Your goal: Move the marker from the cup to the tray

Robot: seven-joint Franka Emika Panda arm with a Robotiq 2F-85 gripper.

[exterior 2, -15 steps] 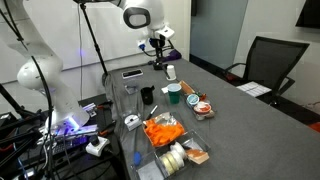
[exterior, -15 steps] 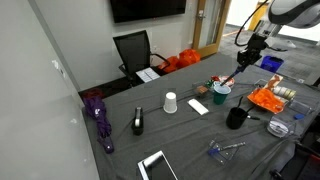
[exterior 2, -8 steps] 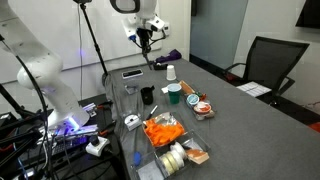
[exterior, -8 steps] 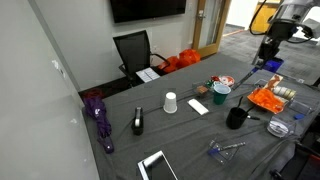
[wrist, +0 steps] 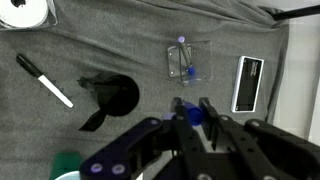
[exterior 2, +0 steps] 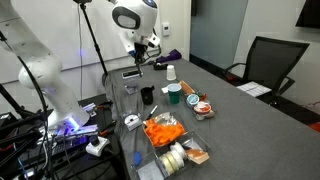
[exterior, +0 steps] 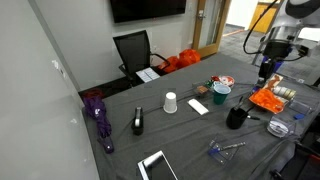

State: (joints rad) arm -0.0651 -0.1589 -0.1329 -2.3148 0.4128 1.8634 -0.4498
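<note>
Slip risk: gripper clamps tight on the marker high over the table, short of the clear tray at its edge, so we judge an early release would miss.

Bright, even room light in both exterior views, shadows soft. Purple glow at 8 o'clock in an exterior view. Wrist view: gripper at 6 o'clock blurred, table sharp.
</note>
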